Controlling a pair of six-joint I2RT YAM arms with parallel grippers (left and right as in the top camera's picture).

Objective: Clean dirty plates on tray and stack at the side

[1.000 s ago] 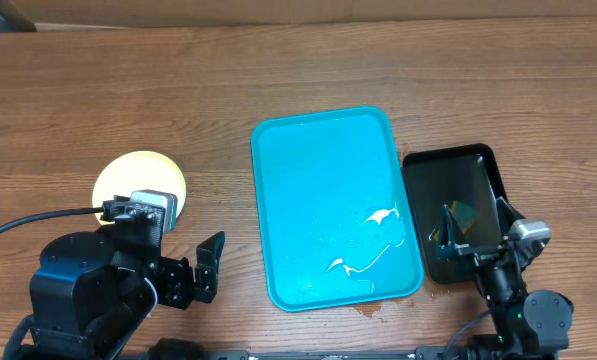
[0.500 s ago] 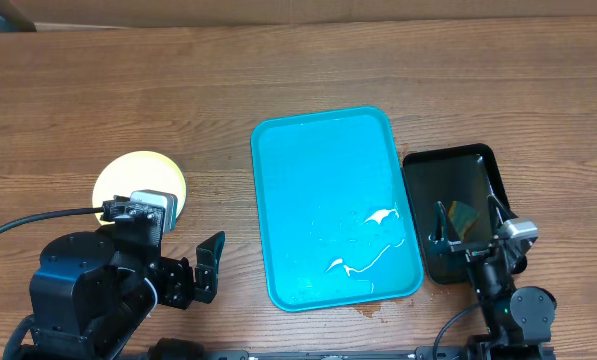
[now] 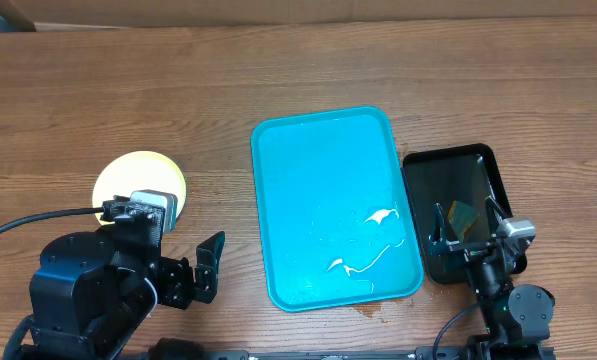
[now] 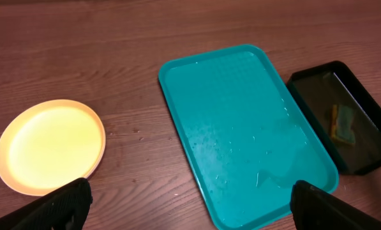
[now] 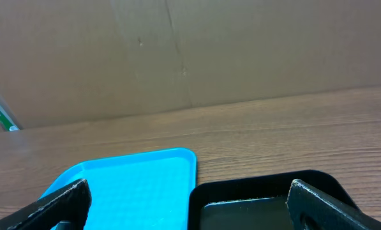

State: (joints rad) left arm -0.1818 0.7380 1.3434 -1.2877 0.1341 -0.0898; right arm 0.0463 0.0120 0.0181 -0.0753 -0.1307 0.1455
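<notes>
Overhead, we find the tray (image 3: 318, 170) bare, a plate (image 3: 128, 175) at its nine o'clock; left gripper (image 3: 212, 265) and right gripper (image 3: 465, 236) gape wide, empty; we should withdraw without nudging that plate.

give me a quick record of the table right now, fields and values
blue tray: no plates on it, wet streaks near its front end
plate: pale yellow, on the table left of the blue tray, looks clean; cannot tell if others lie under it
black tray: right of the blue tray, holds a sponge
left gripper: open, empty, near the plate
right gripper: open, empty, over the black tray
</notes>
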